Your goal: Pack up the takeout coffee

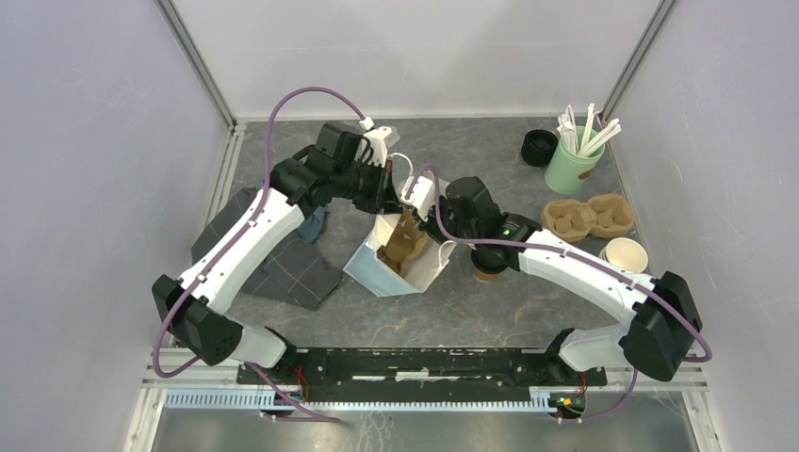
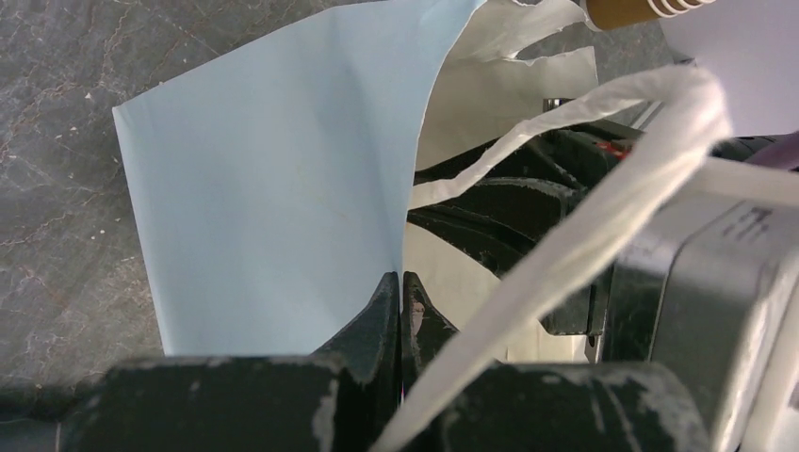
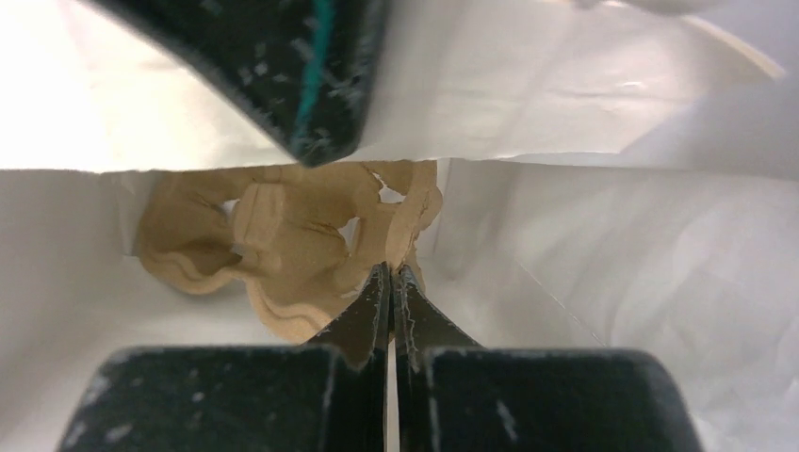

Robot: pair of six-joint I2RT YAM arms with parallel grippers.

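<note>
A light-blue paper bag (image 1: 377, 268) stands open mid-table with a brown pulp cup carrier (image 1: 400, 247) inside it. My left gripper (image 2: 402, 282) is shut on the bag's (image 2: 273, 188) upper wall edge, beside its white twisted handle (image 2: 584, 217). My right gripper (image 3: 393, 273) reaches down into the bag and is shut on the rim of the carrier (image 3: 283, 235). The takeout coffee (image 1: 486, 273) shows only as a brown cup on the table right of the bag, mostly hidden under my right arm.
A grey folded cloth (image 1: 283, 268) lies left of the bag. At the back right stand black lids (image 1: 539, 147), a green cup of stirrers (image 1: 572, 168), more pulp carriers (image 1: 589, 217) and stacked lidless cups (image 1: 625, 254).
</note>
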